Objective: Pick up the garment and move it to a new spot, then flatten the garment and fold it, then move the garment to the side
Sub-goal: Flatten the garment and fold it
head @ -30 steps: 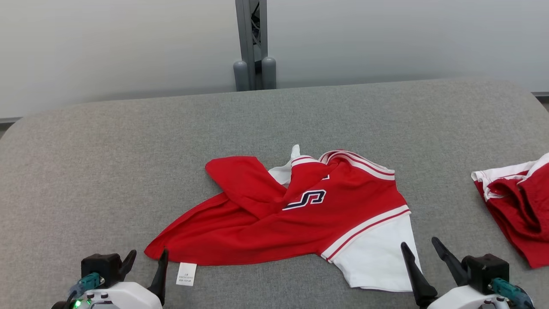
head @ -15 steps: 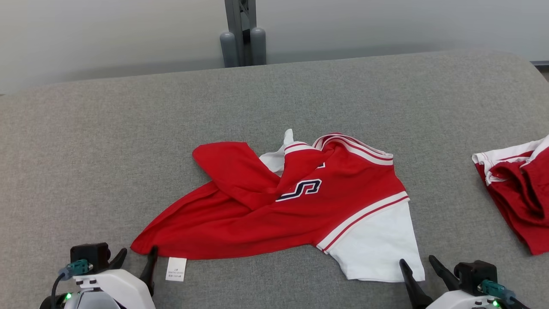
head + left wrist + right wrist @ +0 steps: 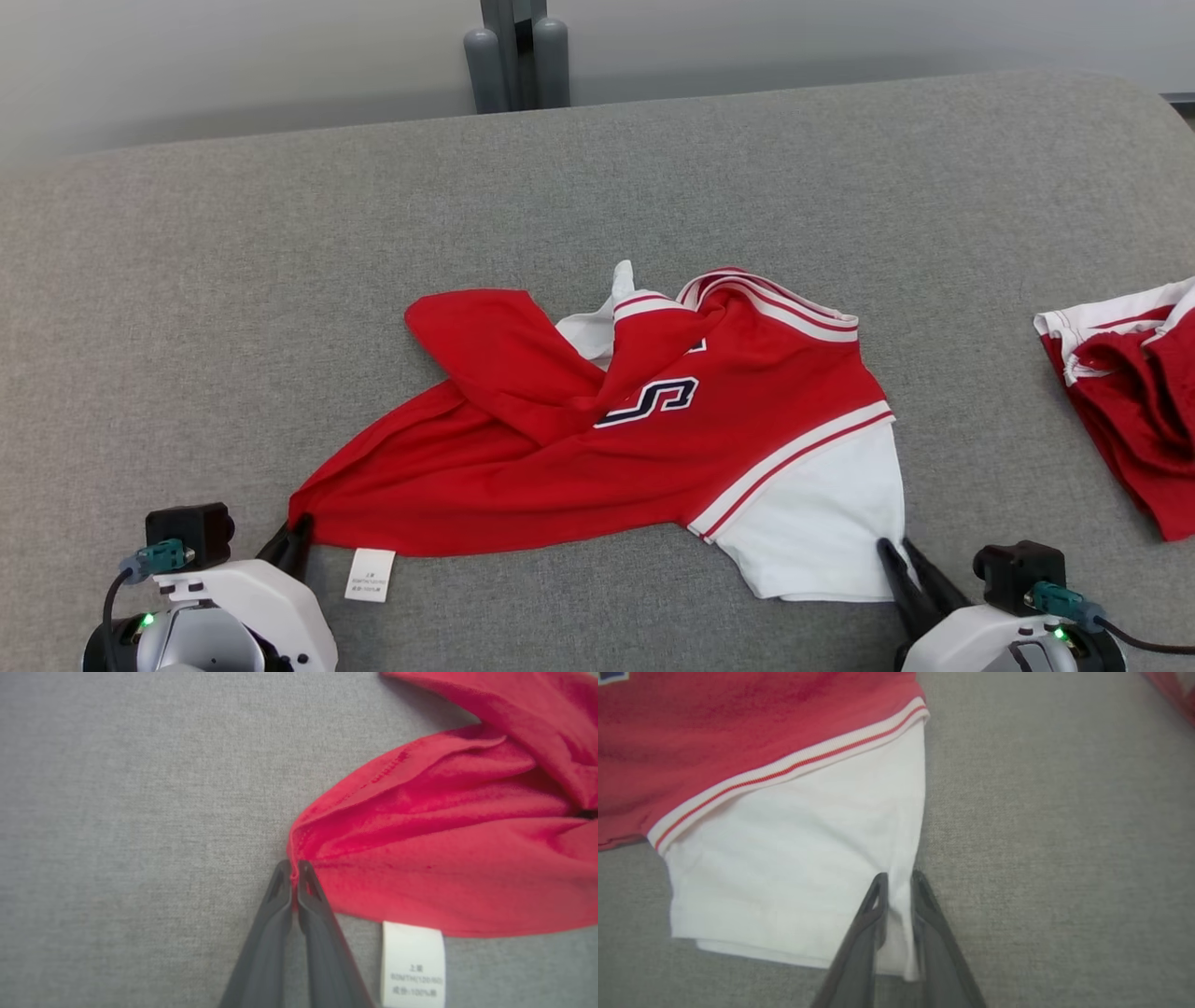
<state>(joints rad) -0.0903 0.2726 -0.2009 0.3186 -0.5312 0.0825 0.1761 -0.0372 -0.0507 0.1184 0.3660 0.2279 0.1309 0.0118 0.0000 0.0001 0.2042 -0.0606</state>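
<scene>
The red-and-white garment [image 3: 653,439] lies crumpled mid-way across the grey surface [image 3: 187,280]. The left wrist view settles what the head view leaves tiny: the left gripper [image 3: 294,870] is pinched tight on the red hem corner (care label [image 3: 411,963] just beside). The right wrist view has the right gripper [image 3: 899,879] closing on the white sleeve's edge.

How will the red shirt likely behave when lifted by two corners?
Probably floppy: the shirt lies creased and folded over itself. It would likely sag between the left claw and right claw, each with thin cloth between its fingers.
</scene>
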